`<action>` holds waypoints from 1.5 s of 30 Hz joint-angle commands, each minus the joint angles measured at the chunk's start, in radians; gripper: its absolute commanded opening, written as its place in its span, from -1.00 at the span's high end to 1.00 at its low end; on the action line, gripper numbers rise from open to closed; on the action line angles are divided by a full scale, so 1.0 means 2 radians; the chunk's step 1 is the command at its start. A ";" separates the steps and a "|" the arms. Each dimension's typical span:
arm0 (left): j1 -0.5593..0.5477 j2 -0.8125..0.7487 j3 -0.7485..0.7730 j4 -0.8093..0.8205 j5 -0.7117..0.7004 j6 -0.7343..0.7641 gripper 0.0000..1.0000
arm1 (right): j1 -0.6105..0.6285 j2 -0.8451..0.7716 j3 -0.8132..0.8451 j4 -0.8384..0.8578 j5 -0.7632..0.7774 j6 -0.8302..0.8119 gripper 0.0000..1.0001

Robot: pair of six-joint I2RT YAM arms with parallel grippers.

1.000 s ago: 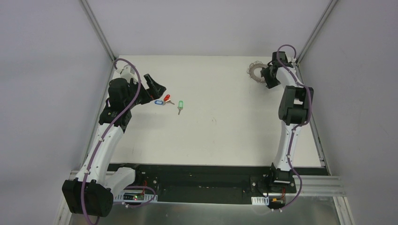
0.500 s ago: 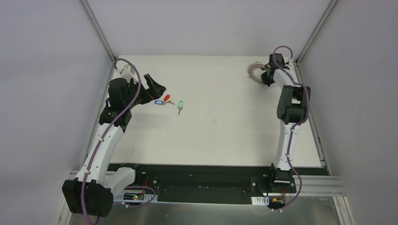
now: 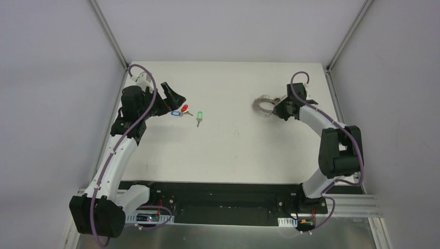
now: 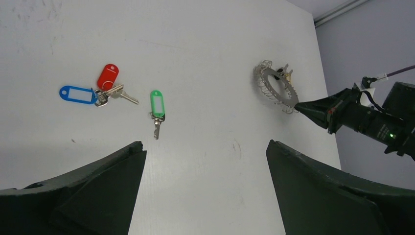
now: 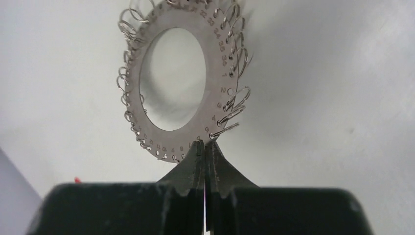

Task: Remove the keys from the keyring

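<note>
My right gripper [image 3: 277, 108] [image 5: 204, 145] is shut on the rim of the keyring [image 3: 263, 105] [image 5: 218, 63], a flat silver ring edged with small wire loops. It holds the ring tilted over the right-centre of the table. In the left wrist view the keyring [image 4: 276, 88] has a small metal piece at its far edge. Three keys lie loose on the left: blue tag [image 3: 176, 113] [image 4: 77, 94], red tag [image 3: 184, 108] [image 4: 108, 76], green tag [image 3: 200, 115] [image 4: 156, 103]. My left gripper [image 3: 172, 98] [image 4: 203, 144] stands open and holds nothing, just left of the blue and red keys.
The white table [image 3: 233, 150] is walled by grey panels with metal corner posts [image 3: 109, 31] at the back. The arm bases and a black rail [image 3: 218, 199] run along the near edge.
My right arm has swung from the far right corner toward the table's middle, shutting on the keyring and carrying it along. The left arm and the loose keys have not moved.
</note>
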 commanded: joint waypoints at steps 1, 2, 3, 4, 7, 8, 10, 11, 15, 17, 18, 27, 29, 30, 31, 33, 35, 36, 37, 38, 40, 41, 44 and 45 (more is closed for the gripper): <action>-0.006 0.020 0.015 0.010 0.031 -0.011 -0.99 | 0.055 -0.104 -0.058 0.024 -0.050 -0.014 1.00; -0.012 0.029 0.018 0.010 0.038 -0.007 -0.99 | 0.070 -0.124 -0.068 0.019 -0.050 -0.016 1.00; -0.018 0.040 0.021 0.009 0.048 -0.004 -0.99 | 0.083 -0.139 -0.077 0.015 -0.051 -0.016 1.00; -0.025 0.050 0.024 0.007 0.059 -0.001 -0.99 | 0.096 -0.154 -0.087 0.012 -0.053 -0.015 1.00; -0.057 0.086 0.046 -0.021 0.088 0.026 -0.99 | 0.128 -0.199 -0.123 0.014 -0.055 0.000 1.00; -0.070 0.095 0.055 -0.035 0.096 0.049 -0.99 | 0.136 -0.212 -0.132 0.017 -0.054 0.004 1.00; -0.100 0.102 0.063 -0.050 0.091 0.083 -0.99 | 0.150 -0.237 -0.152 0.025 -0.052 0.010 1.00; -0.114 0.100 0.061 -0.050 0.080 0.093 -0.99 | 0.155 -0.248 -0.161 0.029 -0.051 0.012 1.00; -0.125 0.105 0.061 -0.048 0.094 0.112 -0.99 | 0.171 -0.280 -0.188 0.032 -0.058 0.010 1.00; -0.123 0.109 0.062 -0.039 0.094 0.091 -0.99 | 0.175 -0.292 -0.196 0.031 -0.065 0.007 1.00; -0.122 0.109 0.058 -0.030 0.081 0.070 -0.99 | 0.176 -0.298 -0.199 0.030 -0.067 0.005 1.00; -0.199 0.149 0.065 -0.029 0.122 0.141 -0.99 | 0.179 -0.335 -0.201 0.008 -0.065 -0.009 1.00; -0.266 0.123 0.049 -0.037 0.042 0.218 -0.99 | 0.179 -0.338 -0.198 0.004 -0.066 -0.008 1.00; -0.288 0.115 0.036 -0.029 0.024 0.235 -0.99 | 0.181 -0.338 -0.199 0.004 -0.069 -0.007 1.00; -0.303 0.110 0.027 -0.021 0.012 0.248 -0.99 | 0.181 -0.340 -0.199 0.006 -0.071 -0.005 1.00; -0.322 0.108 0.014 -0.005 -0.004 0.265 -0.99 | 0.184 -0.341 -0.199 0.011 -0.081 -0.001 1.00; -0.326 0.110 -0.001 0.029 -0.005 0.280 -0.99 | 0.189 -0.338 -0.192 0.009 -0.090 0.000 1.00; -0.329 0.112 -0.005 0.048 -0.006 0.284 -0.99 | 0.191 -0.337 -0.186 0.005 -0.093 -0.001 1.00; -0.334 0.116 -0.006 0.054 -0.006 0.290 -0.99 | 0.195 -0.336 -0.181 0.000 -0.096 -0.002 1.00; -0.342 0.121 -0.005 0.066 -0.016 0.301 -0.99 | 0.199 -0.336 -0.175 -0.004 -0.096 -0.005 1.00; -0.359 0.136 0.000 0.075 -0.032 0.339 -0.99 | 0.204 -0.335 -0.166 -0.013 -0.094 -0.005 1.00; -0.368 0.144 0.002 0.075 -0.039 0.367 -0.99 | 0.206 -0.336 -0.163 -0.014 -0.094 -0.004 1.00; -0.380 0.163 0.012 0.075 -0.051 0.390 -0.92 | 0.213 -0.337 -0.157 -0.012 -0.096 0.002 1.00; -0.382 0.169 0.015 0.075 -0.049 0.391 -0.90 | 0.217 -0.336 -0.156 -0.011 -0.095 0.004 1.00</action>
